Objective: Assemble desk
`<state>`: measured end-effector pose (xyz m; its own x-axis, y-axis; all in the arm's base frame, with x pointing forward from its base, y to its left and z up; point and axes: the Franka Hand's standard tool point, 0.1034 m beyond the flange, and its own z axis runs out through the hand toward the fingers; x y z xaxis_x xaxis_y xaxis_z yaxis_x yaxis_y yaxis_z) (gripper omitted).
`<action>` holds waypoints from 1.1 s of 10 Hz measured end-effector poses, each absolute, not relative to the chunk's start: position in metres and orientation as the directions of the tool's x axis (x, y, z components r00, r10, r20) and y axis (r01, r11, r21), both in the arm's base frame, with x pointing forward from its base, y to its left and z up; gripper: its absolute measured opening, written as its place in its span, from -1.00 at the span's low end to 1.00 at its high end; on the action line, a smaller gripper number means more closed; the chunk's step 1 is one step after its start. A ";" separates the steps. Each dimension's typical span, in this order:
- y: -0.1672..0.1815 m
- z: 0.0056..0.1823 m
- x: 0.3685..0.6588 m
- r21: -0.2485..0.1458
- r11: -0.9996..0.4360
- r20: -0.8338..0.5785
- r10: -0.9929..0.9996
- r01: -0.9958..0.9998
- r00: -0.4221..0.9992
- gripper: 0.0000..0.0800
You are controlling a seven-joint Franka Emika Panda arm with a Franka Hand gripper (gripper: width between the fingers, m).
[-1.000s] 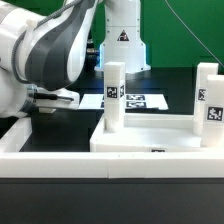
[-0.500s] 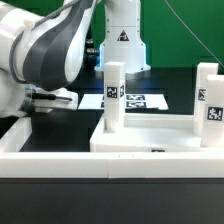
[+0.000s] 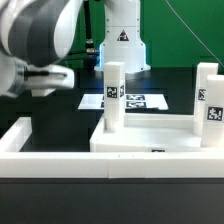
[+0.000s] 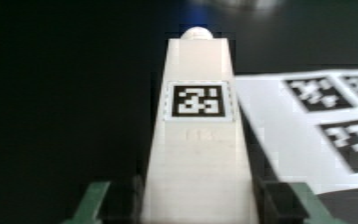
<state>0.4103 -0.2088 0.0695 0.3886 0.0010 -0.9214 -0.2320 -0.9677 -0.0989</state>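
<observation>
the pincer [image 4: 179, 203] gripped a white tagged leg post [image 4: 197, 130] between its fingers [image 4: 98, 200], above the black worktop [image 4: 69, 110], beside the marker board [image 4: 336, 115]. three posts [image 3: 114, 95] stood upright on the tabletop slab [image 3: 150, 140].

A robotics lab, most likely: a white robot arm [image 3: 35, 45] stands over a black counter [image 3: 60, 115], a green backdrop [image 3: 190, 30] hangs beyond the counter's far edge, and a marker board [image 3: 140, 101] lies flat near it.
</observation>
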 end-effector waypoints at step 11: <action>-0.207 0.097 0.483 -0.074 -0.992 -0.653 -0.031 -0.105 0.756 -0.28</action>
<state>0.4828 -0.2075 0.0969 0.7564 -0.0311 -0.6534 -0.1049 -0.9917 -0.0742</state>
